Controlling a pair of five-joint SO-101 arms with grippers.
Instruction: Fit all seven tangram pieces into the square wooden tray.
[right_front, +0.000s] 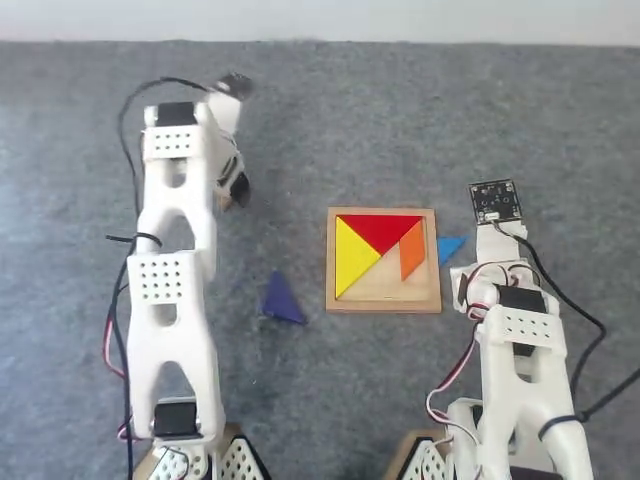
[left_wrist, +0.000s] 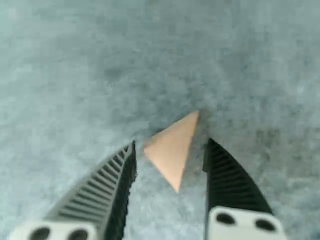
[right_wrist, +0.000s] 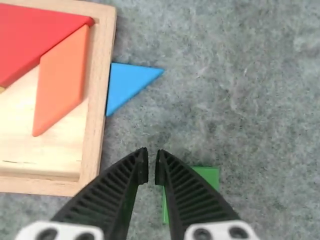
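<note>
Arms are sitting either side of the tray (right_front: 400, 292) in the high view. The left arm (right_front: 170, 280) is lying stretched far up the grey surface (right_front: 400, 120), its wrist well apart from the tray. The right arm (right_front: 520, 340) is sitting folded just beside the tray's right edge. A red triangle (right_front: 380, 230), yellow triangle (right_front: 352, 258) and orange parallelogram (right_front: 412, 250) are lying inside the tray. A blue triangle (right_front: 450, 247) is resting at its right edge, and a navy triangle (right_front: 282, 300) is lying near its left.

The left wrist view is adding a peach triangle (left_wrist: 172, 150), flat on the surface. The left claw (left_wrist: 171, 144) is sitting part open, gripping nothing, with one finger on each side of that piece.

In the right wrist view, the right claw (right_wrist: 151, 154) is hanging with its fingers all but closed on nothing, near the tray's corner. A green piece (right_wrist: 207, 175) is lying partly under one finger. The blue triangle's edge is touching the tray's outer wall.
</note>
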